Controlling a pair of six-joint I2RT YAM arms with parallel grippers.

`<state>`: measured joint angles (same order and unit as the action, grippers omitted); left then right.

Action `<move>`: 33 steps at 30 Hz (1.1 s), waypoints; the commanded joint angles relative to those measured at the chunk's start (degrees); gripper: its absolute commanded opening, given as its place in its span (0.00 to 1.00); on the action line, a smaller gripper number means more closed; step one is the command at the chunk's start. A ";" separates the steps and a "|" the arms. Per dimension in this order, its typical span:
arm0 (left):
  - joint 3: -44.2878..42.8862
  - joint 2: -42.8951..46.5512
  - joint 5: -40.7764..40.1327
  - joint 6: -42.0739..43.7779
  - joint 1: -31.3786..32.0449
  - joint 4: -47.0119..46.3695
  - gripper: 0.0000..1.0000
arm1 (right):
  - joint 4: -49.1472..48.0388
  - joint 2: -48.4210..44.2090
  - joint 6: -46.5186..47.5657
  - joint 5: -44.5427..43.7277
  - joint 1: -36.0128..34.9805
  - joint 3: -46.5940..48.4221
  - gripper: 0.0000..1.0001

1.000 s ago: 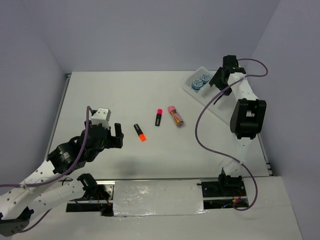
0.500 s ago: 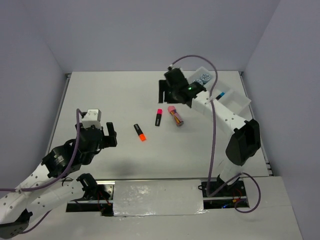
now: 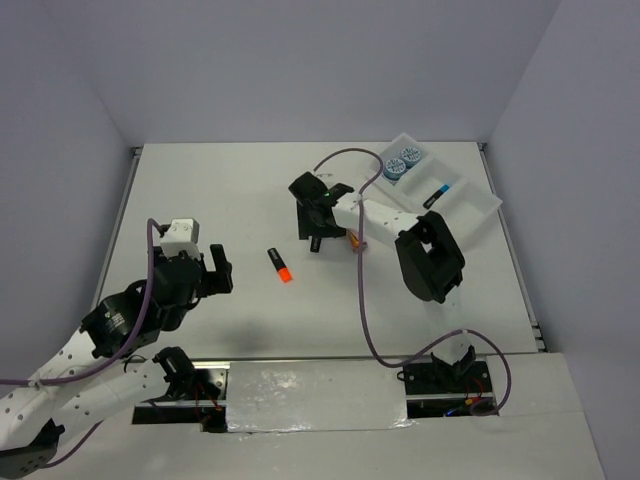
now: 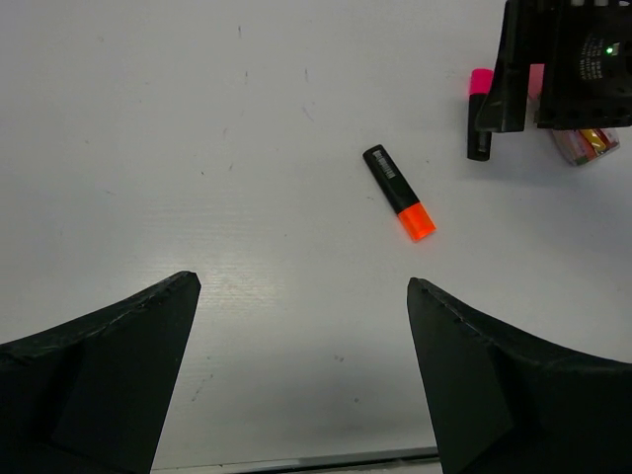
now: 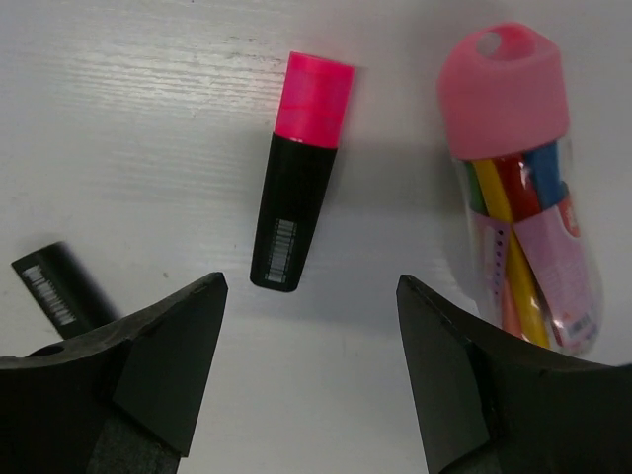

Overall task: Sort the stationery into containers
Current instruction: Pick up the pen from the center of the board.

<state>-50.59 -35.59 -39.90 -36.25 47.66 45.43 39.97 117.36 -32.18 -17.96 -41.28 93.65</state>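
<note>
Right hand [image 3: 313, 225] over a black marker [image 3: 316, 243], orange-capped marker [image 3: 279, 264] just left.

1. No legible word, brand or number anywhere.
2. Centre of the right wrist view: white barcode-like stripes on the black barrel of the pink-capped marker [image 5: 296, 188], too fine to read.
3. Mid-frame in the left wrist view: similar pale striped label on the orange-capped marker [image 4: 398, 193], unreadable.
4. Right of the right wrist view: purple label with tiny print on the pink-capped tube [image 5: 518, 178], illegible.
5. Upper right of the left wrist view: faint white lettering on a black wrist module [image 4: 583, 59], blurred.
</note>
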 commanded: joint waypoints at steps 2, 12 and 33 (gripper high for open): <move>-1.00 0.26 0.35 0.57 -0.02 -1.66 0.99 | 0.03 3.65 -0.95 0.64 1.37 5.40 0.75; -0.83 1.14 0.88 0.92 -0.02 -2.10 0.99 | 2.13 11.92 -1.04 2.84 2.52 13.66 0.62; -0.74 1.58 1.58 1.36 0.06 -2.54 0.99 | -22.02 -4.32 7.67 38.33 4.25 5.41 0.17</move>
<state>-50.59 -34.61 -38.28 -35.99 47.66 44.93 28.86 124.70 -27.22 7.14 -39.03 98.94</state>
